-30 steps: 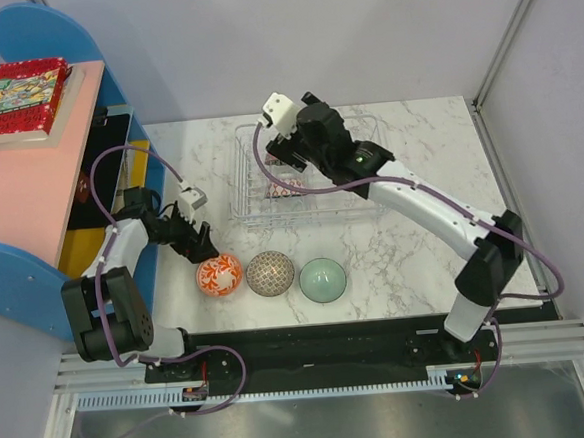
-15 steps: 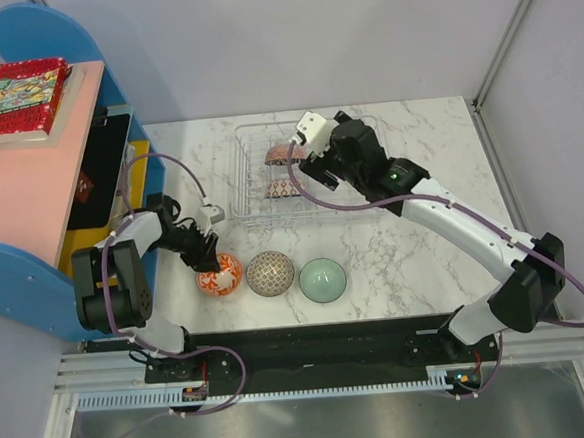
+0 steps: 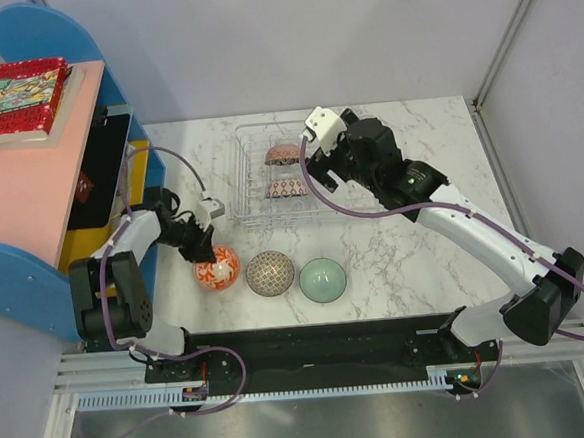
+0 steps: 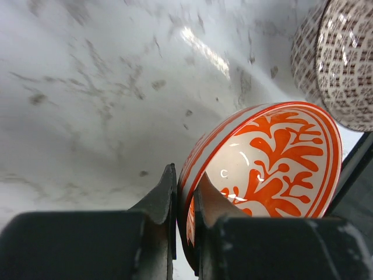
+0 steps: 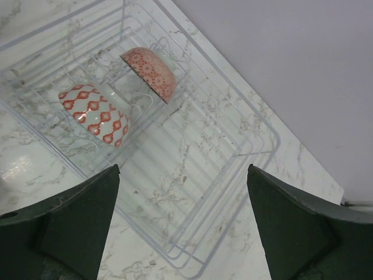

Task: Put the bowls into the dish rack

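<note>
While our left gripper pinches the rim of the round orange-and-white floral bowl at the near left, we should lift gently, keeping the grip firm, toward the clear plastic dish rack farther right, where our right gripper hovers with jaws apart.

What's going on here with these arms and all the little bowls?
Bowls are being loaded into a clear plastic dish rack. The left gripper is pinched shut on the rim of the orange-and-white floral bowl. The right gripper hangs open above the rack, where two red-patterned bowls sit tilted on edge. A beige lattice-patterned bowl and a plain mint-green bowl wait on the marble table.
</note>
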